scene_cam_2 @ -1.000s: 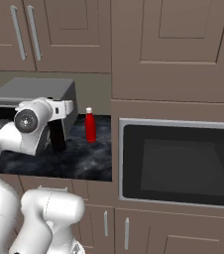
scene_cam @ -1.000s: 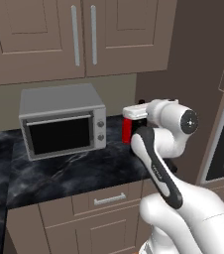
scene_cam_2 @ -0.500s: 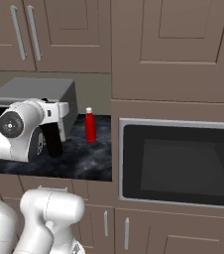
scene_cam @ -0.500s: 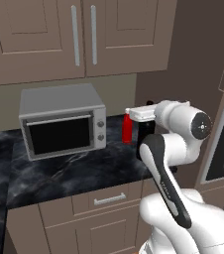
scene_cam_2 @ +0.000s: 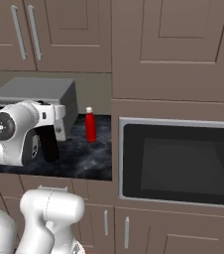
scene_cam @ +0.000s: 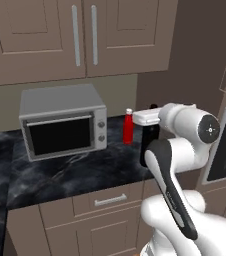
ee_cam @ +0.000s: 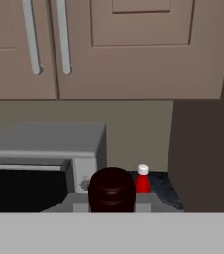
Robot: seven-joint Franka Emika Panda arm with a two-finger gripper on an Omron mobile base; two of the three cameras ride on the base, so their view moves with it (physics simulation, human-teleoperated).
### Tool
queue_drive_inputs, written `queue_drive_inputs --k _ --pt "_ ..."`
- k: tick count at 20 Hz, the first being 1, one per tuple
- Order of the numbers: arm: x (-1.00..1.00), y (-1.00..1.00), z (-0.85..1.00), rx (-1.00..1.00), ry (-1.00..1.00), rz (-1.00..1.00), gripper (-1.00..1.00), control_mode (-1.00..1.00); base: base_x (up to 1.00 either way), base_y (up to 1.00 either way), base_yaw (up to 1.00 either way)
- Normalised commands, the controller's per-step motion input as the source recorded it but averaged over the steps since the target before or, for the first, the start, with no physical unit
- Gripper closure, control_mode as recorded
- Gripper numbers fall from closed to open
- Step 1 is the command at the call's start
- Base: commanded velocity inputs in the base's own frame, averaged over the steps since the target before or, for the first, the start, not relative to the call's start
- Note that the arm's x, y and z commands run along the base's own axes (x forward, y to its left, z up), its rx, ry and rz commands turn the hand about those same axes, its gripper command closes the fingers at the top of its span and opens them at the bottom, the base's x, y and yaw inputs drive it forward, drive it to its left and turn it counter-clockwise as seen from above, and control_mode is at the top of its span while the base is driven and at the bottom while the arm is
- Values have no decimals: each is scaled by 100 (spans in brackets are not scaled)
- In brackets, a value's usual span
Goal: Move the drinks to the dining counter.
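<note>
The gripper (scene_cam: 150,131) was clamped on the wine bottle (scene_cam: 149,145), seemingly lifted clear of the counter (scene_cam: 60,175), though its base was hard to judge. The red bottle (scene_cam: 128,126) stood at the gripper's one o'clock, beside the microwave (scene_cam: 62,126). Both drinks remained far from delivered, I judged.

slim bottle (scene_cam: 128,126) on counter (scene_cam: 70,172), right of microwave (scene_cam: 63,127) | wine bottle (scene_cam: 149,145) in front, in fingers
</note>
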Motion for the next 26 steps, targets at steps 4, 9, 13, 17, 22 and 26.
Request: queue_drive_inputs --k 4,9,13,17,22,26 --pt "0 0 0 0 0 0 100 100 -82 -14 -6" --pt "0 0 0 0 0 0 100 100 -100 -46 -22" --pt "0 0 0 0 0 0 100 100 -100 -53 -34" --pt "0 0 0 0 0 0 100 100 -97 -49 -43" --pt "0 0 0 0 0 0 100 100 -55 -50 -68" --pt "0 0 0 0 0 0 100 100 -13 -30 -89"
